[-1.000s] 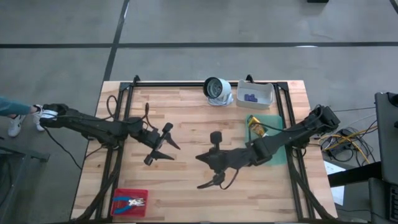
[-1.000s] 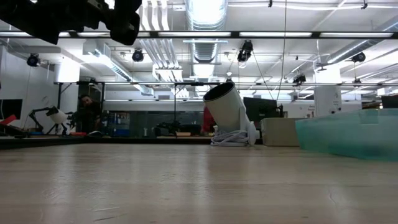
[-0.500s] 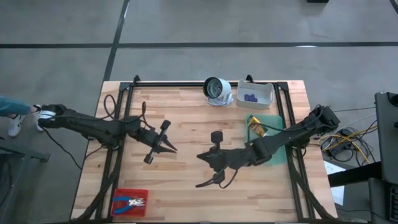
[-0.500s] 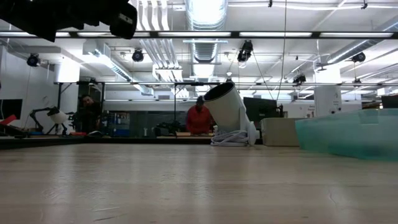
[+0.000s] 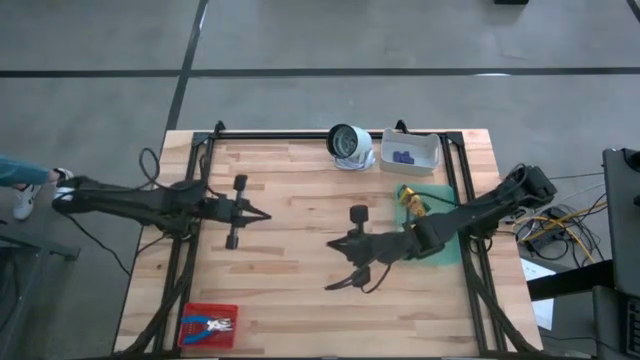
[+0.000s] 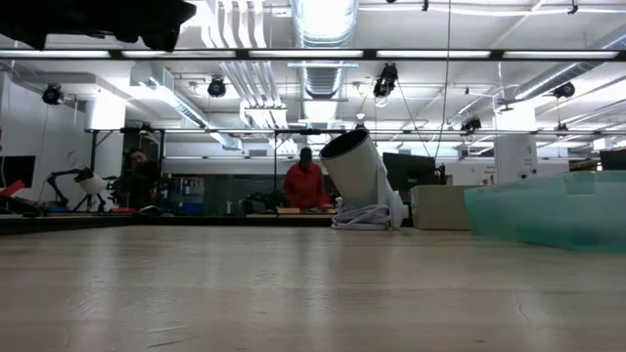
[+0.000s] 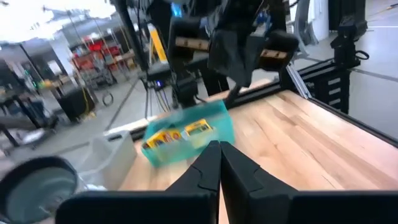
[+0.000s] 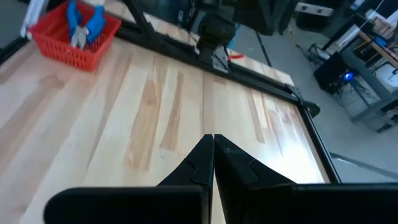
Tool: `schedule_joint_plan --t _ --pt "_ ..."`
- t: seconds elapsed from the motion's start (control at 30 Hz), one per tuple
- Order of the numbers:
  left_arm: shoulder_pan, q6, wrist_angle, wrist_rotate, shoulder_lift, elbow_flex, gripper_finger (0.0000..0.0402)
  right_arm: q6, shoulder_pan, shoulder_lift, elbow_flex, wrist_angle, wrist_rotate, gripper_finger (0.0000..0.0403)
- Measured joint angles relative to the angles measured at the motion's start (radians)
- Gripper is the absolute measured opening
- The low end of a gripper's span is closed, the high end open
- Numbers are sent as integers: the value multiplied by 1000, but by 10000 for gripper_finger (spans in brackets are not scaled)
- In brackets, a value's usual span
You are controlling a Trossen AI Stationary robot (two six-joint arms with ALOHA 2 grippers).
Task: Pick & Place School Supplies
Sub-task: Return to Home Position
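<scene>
Green bin (image 5: 437,190), at the counter's (image 5: 300,170) edge, holds the crayon boxes (image 5: 410,203). White bin (image 5: 432,140) just beside it has purple bits (image 5: 403,156). Red tray (image 5: 190,310), well apart from green bin, holds pliers (image 5: 212,325). L gripper (image 5: 258,213) & R gripper (image 5: 338,243) are mid-counter, R nearer green bin, both w/ fingers (image 7: 205,174) together, empty. Low view shows only the bin's wall; L wrist view shows the boxes thru it.

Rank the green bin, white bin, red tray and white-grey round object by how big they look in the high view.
1. green bin: largest, though partly hidden.
2. red tray and white bin: about alike, so not ranked against each other.
3. white-grey round object: smallest.
</scene>
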Motion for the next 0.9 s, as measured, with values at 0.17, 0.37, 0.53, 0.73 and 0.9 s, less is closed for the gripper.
schedule_joint_plan --t 0.17,0.37,0.53,0.73,0.9 --pt "0 48 2 25 -85 -47 10 -1 -2 -87 -113 92 -2 8" --pt "0 55 13 25 -144 -131 5 0 -3 -236 -314 262 -8 8" --pt "0 83 43 21 -188 -194 11 -3 -3 -372 -477 359 -4 8" --pt "4 136 109 -43 -236 -256 7 -26 -14 -566 -626 417 -1 8" --pt "7 134 123 -80 -269 -291 7 -22 -34 -706 -720 415 0 8"
